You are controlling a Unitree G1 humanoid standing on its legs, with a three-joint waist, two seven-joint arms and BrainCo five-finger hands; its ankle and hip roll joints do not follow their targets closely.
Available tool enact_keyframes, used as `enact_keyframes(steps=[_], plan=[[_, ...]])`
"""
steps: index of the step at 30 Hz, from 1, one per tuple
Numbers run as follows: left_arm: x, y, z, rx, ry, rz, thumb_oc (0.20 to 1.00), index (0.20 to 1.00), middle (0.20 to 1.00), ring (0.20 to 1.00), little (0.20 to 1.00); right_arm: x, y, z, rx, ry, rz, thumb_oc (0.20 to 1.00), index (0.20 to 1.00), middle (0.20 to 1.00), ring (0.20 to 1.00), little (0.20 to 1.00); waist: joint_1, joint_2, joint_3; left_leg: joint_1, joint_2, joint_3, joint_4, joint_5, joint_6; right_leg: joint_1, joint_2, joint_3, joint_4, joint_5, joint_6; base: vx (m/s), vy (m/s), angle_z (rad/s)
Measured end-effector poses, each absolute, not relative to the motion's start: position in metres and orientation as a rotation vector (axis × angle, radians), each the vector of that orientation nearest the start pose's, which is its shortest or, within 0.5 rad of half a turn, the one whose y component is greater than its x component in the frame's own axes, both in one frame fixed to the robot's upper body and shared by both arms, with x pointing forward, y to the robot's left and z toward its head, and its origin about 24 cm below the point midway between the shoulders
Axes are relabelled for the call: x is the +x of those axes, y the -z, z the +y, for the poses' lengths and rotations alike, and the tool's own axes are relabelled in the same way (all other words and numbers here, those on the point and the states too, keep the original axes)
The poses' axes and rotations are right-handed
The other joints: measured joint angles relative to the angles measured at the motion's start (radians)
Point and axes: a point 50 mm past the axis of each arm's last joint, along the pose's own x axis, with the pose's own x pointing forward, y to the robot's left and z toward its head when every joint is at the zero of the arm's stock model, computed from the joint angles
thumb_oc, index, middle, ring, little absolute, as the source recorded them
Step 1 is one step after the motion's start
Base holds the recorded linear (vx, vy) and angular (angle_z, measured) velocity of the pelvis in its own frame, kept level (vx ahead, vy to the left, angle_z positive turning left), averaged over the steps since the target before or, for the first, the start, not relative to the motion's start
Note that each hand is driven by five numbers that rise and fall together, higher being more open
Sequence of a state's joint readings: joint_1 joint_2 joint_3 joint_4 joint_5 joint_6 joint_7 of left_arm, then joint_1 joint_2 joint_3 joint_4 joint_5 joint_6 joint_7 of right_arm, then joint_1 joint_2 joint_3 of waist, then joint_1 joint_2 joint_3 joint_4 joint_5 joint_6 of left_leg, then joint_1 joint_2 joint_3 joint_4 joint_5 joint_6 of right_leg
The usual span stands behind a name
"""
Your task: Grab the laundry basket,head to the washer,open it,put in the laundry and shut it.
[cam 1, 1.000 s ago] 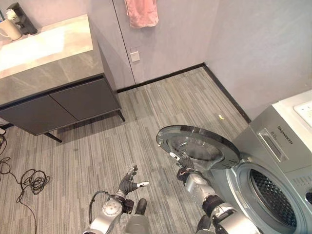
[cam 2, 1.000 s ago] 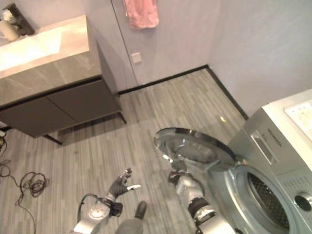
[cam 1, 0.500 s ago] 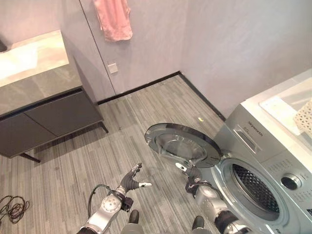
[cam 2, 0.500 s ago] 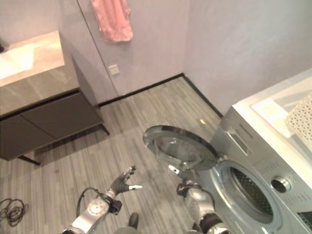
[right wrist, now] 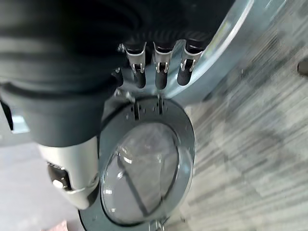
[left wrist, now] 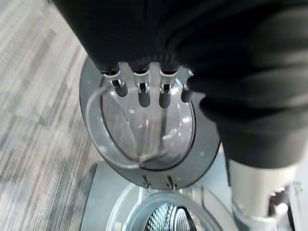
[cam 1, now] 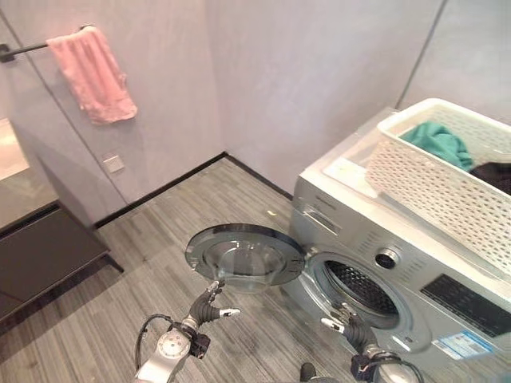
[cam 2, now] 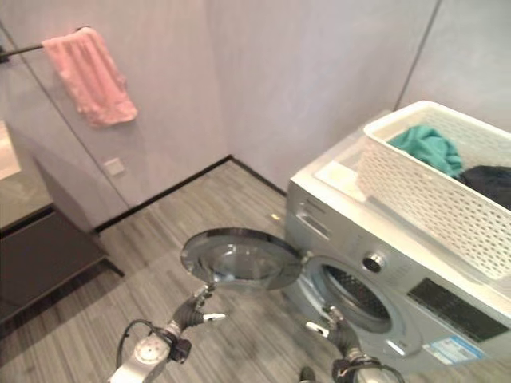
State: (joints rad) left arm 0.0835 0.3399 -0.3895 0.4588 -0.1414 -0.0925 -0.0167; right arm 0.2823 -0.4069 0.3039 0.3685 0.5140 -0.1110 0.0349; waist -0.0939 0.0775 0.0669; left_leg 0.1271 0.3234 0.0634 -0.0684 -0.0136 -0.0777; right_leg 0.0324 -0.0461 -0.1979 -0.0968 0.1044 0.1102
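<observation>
We observed the washer (cam 1: 383,263) with its round glass door (cam 1: 243,257) swung fully open, exposing the drum opening (cam 1: 359,289). The white laundry basket (cam 1: 443,179) stood on top of the washer, holding a teal garment (cam 1: 437,142) and a dark garment (cam 1: 491,175). Our left hand (cam 1: 209,304) hung low just before the open door, its fingers (left wrist: 143,94) loosely spread and holding nothing. Our right hand (cam 1: 349,329) was low in front of the drum opening, its fingers (right wrist: 161,72) likewise relaxed and empty. A pink towel (cam 1: 92,73) hung on a wall rail above the grey floor (cam 1: 160,231).
</observation>
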Motion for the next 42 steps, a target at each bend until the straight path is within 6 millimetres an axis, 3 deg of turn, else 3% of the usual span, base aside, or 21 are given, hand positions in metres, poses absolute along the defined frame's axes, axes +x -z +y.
enact_keyframes(steps=[1,4,5,6,9,11,12,13,14,17,18,19,20,23,24,27,31,35,39,40,42], plan=[[0.184,0.082,0.173,0.251,0.268,0.549,1.0,1.0,1.0,1.0,1.0,0.138,0.083,-0.208,0.099,-0.054,0.619,1.0,1.0,1.0,1.0,1.0,0.0,-0.004,0.001,-0.008,0.016,0.003,0.052,-0.017,0.03,0.0,0.019,0.016,0.0,-0.002,-0.006,-0.02,-0.097,-0.36],[0.184,0.083,0.177,0.247,0.246,0.558,1.0,1.0,1.0,1.0,1.0,0.136,0.083,-0.217,0.094,-0.02,0.62,1.0,1.0,1.0,1.0,1.0,-0.004,-0.011,0.017,-0.026,0.03,0.004,0.112,0.007,0.036,-0.002,0.035,0.035,0.0,0.005,-0.027,-0.03,-0.098,-0.23],[0.186,0.082,0.181,0.245,0.228,0.555,1.0,1.0,1.0,1.0,1.0,0.137,0.082,-0.22,0.107,0.011,0.607,1.0,1.0,1.0,1.0,1.0,0.002,-0.025,0.032,-0.052,0.027,0.027,0.169,0.031,0.009,-0.003,0.024,0.051,0.0,0.007,-0.03,0.0,-0.025,-0.29],[0.188,0.08,0.188,0.251,0.199,0.553,1.0,1.0,1.0,1.0,1.0,0.142,0.077,-0.226,0.114,0.05,0.576,1.0,1.0,1.0,1.0,1.0,0.001,-0.052,0.055,-0.082,0.013,0.089,0.204,0.083,0.03,-0.007,0.006,0.057,0.0,0.004,-0.025,0.01,0.08,-0.19],[0.197,0.075,0.18,0.232,0.203,0.519,1.0,1.0,1.0,1.0,1.0,0.146,0.06,-0.257,0.093,0.191,0.501,1.0,1.0,1.0,1.0,1.0,-0.036,-0.018,0.085,-0.074,-0.018,0.174,0.129,-0.024,0.079,-0.056,-0.005,0.061,0.0,0.001,-0.017,-0.01,0.141,-0.01],[0.204,0.072,0.177,0.212,0.184,0.499,1.0,1.0,1.0,1.0,1.0,0.153,0.045,-0.281,0.072,0.312,0.426,1.0,1.0,1.0,1.0,1.0,-0.027,0.015,0.088,-0.09,-0.052,0.145,0.064,-0.05,0.041,-0.103,-0.018,0.052,0.032,-0.006,0.001,0.0,0.133,-0.21],[0.206,0.071,0.174,0.189,0.163,0.489,1.0,1.0,1.0,1.0,1.0,0.156,0.035,-0.293,0.07,0.383,0.374,1.0,1.0,1.0,1.0,1.0,-0.027,0.036,0.098,-0.115,-0.037,0.14,0.061,-0.043,0.027,-0.18,-0.005,0.048,0.187,-0.038,-0.008,0.06,0.191,0.17],[0.215,0.062,0.187,0.227,0.126,0.449,1.0,1.0,1.0,1.0,1.0,0.154,0.028,-0.308,0.065,0.53,0.32,1.0,1.0,1.0,1.0,1.0,-0.029,-0.053,0.116,-0.131,-0.12,0.075,0.098,-0.071,-0.021,-0.26,-0.039,0.062,0.513,-0.233,-0.068,0.11,0.202,0.32],[0.217,0.064,0.187,0.227,0.112,0.461,1.0,1.0,1.0,1.0,1.0,0.157,0.022,-0.316,0.048,0.589,0.289,1.0,1.0,1.0,1.0,1.0,-0.028,-0.073,0.137,-0.136,-0.127,0.062,0.112,-0.063,-0.026,-0.251,-0.051,0.075,0.494,-0.262,-0.074,0.17,0.229,0.14],[0.214,0.068,0.186,0.226,0.099,0.481,1.0,1.0,1.0,1.0,1.0,0.169,0.009,-0.325,0.023,0.729,0.214,1.0,1.0,1.0,1.0,1.0,-0.027,-0.064,0.134,-0.162,-0.167,0.066,0.123,-0.055,-0.027,-0.205,-0.033,0.109,0.303,-0.23,-0.016,0.17,0.197,-0.34],[0.215,0.067,0.183,0.217,0.097,0.472,1.0,1.0,1.0,1.0,1.0,0.171,-0.003,-0.328,-0.024,0.761,0.162,1.0,1.0,1.0,1.0,1.0,-0.025,-0.026,0.131,-0.141,-0.171,0.083,0.092,-0.074,0.0,-0.155,-0.016,0.103,0.226,-0.212,-0.015,0.11,0.153,-0.39],[0.216,0.066,0.181,0.205,0.091,0.459,1.0,1.0,1.0,1.0,1.0,0.173,-0.018,-0.333,-0.076,0.793,0.099,1.0,1.0,1.0,1.0,1.0,-0.022,0.007,0.137,-0.116,-0.144,0.091,0.065,-0.044,0.009,-0.157,0.011,0.104,0.298,-0.219,-0.058,0.18,0.27,-0.36],[0.218,0.064,0.188,0.231,0.079,0.456,1.0,1.0,1.0,1.0,1.0,0.169,-0.03,-0.336,-0.161,0.842,0.047,1.0,1.0,1.0,1.0,1.0,-0.031,-0.06,0.134,-0.092,-0.192,0.11,0.095,-0.019,0.002,-0.095,-0.039,0.115,0.274,-0.218,-0.019,0.28,0.433,-0.36],[0.216,0.063,0.189,0.235,0.082,0.451,1.0,1.0,1.0,1.0,1.0,0.174,-0.074,-0.341,-0.26,0.911,-0.15,1.0,1.0,1.0,1.0,1.0,-0.024,-0.071,0.131,-0.074,-0.25,0.108,0.11,-0.05,0.059,-0.092,-0.062,0.166,0.27,-0.191,0.019,0.12,0.238,-0.46],[0.214,0.064,0.187,0.228,0.088,0.455,1.0,1.0,1.0,1.0,1.0,0.183,-0.108,-0.341,-0.344,0.914,-0.306,1.0,1.0,1.0,1.0,1.0,-0.031,-0.065,0.116,-0.061,-0.275,0.112,0.099,-0.051,0.073,-0.095,-0.088,0.195,0.289,-0.186,0.035,0.12,0.218,-0.46],[0.224,0.057,0.191,0.258,0.09,0.425,1.0,1.0,1.0,1.0,1.0,0.185,-0.121,-0.337,-0.395,0.913,-0.359,1.0,1.0,1.0,1.0,1.0,-0.03,-0.102,0.117,-0.063,-0.305,0.105,0.157,-0.103,0.098,-0.098,-0.115,0.21,0.351,-0.172,0.038,0.12,0.113,-0.07],[0.22,0.057,0.203,0.294,0.085,0.441,1.0,1.0,1.0,1.0,1.0,0.2,-0.176,-0.319,-0.383,0.861,-0.631,1.0,1.0,1.0,1.0,1.0,-0.028,-0.099,0.107,-0.042,-0.299,0.111,0.158,-0.108,0.105,-0.142,-0.132,0.211,0.362,-0.175,-0.006,0.12,-0.039,-0.01],[0.224,0.061,0.202,0.325,0.097,0.46,1.0,1.0,1.0,1.0,1.0,0.21,-0.21,-0.319,-0.478,0.806,-0.747,1.0,1.0,1.0,1.0,1.0,-0.001,-0.075,0.109,-0.031,-0.282,0.077,0.117,-0.098,0.099,-0.135,-0.188,0.226,0.01,-0.068,0.026,0.13,-0.118,0.15],[0.222,0.062,0.206,0.346,0.096,0.47,1.0,1.0,1.0,1.0,1.0,0.214,-0.209,-0.319,-0.508,0.778,-0.73,1.0,1.0,1.0,1.0,1.0,-0.002,-0.1,0.096,0.029,-0.286,0.027,0.065,-0.095,0.065,-0.148,-0.232,0.211,0.0,0.003,0.029,0.2,-0.232,0.55],[0.219,0.062,0.214,0.367,0.086,0.477,1.0,1.0,1.0,1.0,1.0,0.216,-0.199,-0.324,-0.518,0.782,-0.675,1.0,1.0,1.0,1.0,1.0,0.009,-0.154,0.067,0.048,-0.293,-0.016,0.06,-0.115,0.017,-0.118,-0.228,0.219,0.001,-0.012,0.029,0.23,-0.263,0.75],[0.216,0.068,0.202,0.338,0.103,0.488,1.0,1.0,1.0,1.0,1.0,0.213,-0.202,-0.329,-0.547,0.795,-0.662,1.0,1.0,1.0,1.0,1.0,0.01,-0.109,0.059,0.044,-0.232,-0.059,0.067,-0.135,-0.018,-0.109,-0.183,0.195,0.029,0.061,0.094,0.19,-0.185,0.71]])
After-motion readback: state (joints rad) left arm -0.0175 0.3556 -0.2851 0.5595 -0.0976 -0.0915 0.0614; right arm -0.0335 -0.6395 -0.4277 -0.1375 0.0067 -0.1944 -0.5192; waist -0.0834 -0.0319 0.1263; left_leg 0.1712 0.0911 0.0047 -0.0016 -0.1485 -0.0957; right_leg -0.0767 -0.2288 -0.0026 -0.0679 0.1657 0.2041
